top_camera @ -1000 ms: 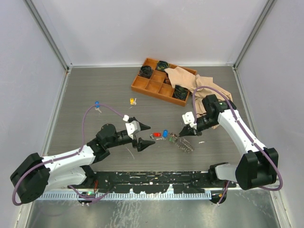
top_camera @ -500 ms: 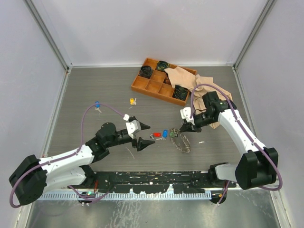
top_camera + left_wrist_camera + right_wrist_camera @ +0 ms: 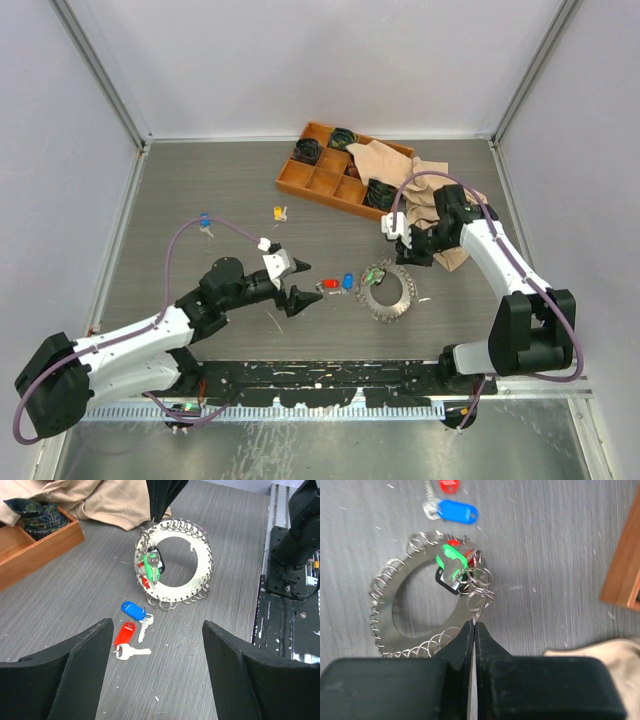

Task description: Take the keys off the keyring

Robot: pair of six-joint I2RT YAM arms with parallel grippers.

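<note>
The keyring (image 3: 389, 292) is a flat silvery ring with many small wire loops round its rim. It also shows in the left wrist view (image 3: 200, 555) and the right wrist view (image 3: 382, 610). Green (image 3: 451, 558), red and black tagged keys hang from it. My right gripper (image 3: 474, 625) is shut on a thin metal piece at the ring's rim and the ring hangs tilted from it. It also shows in the top view (image 3: 402, 260). A blue-tagged key (image 3: 133, 610) and a red-tagged key (image 3: 124, 632) lie loose on the table. My left gripper (image 3: 157, 630) is open and empty just before them.
An orange compartment tray (image 3: 300, 180) with dark items stands at the back. A beige cloth (image 3: 420, 185) drapes over its right side. A yellow-tagged key (image 3: 280, 212) and another blue-tagged key (image 3: 204, 221) lie at the left. The black rail (image 3: 290, 580) runs along the near edge.
My right gripper has drawn back toward the cloth and lowered the keyring, which now shows as a full circle. The left arm has barely moved.
</note>
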